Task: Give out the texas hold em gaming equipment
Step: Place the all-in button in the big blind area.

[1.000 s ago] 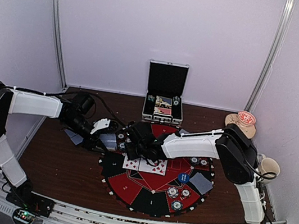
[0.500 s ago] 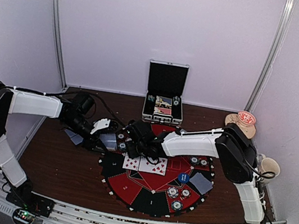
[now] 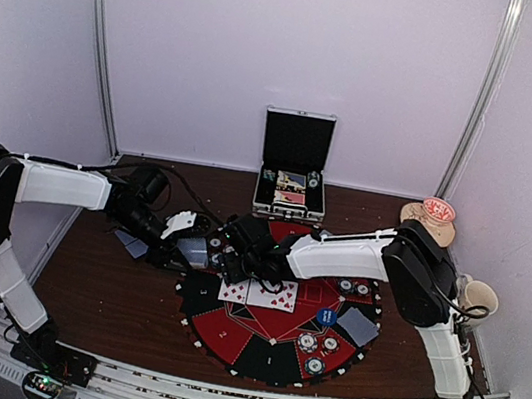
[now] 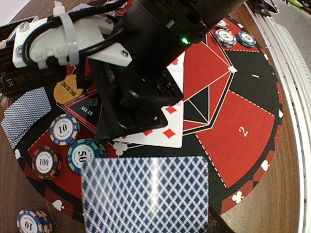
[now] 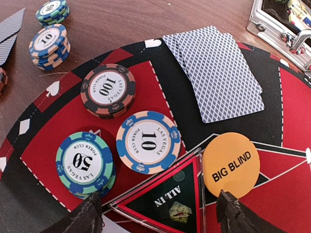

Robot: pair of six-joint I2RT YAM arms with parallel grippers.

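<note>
**A:** How many chips lie by the right gripper?

**B:** Three on the mat, at its far-left rim: a 100 chip, a 10 chip and a 50 chip. Two more stacks stand just off that rim. Five further chip piles sit on the mat's right half.

**A:** Markers and cards?

**B:** One orange disc and one triangular marker lie inward of those three chips, and one blue disc lies right of the mat's centre. Three face-up cards lie at the centre. A face-down fan lies by the orange disc, and I cannot tell its count.

**A:** The tools?

**B:** The right gripper's fingers are spread, one on either side of the triangular marker. The left gripper pinches a blue-backed card over the mat's left rim.

**A:** Anything in the way?

**B:** The right gripper's body hides part of the face-up cards. An open case stands beyond the mat's far rim. A dish and a mug stand off its right side.

**A:** Changes?

**B:** The right gripper has opened wider. Everything else lies as before.
</note>
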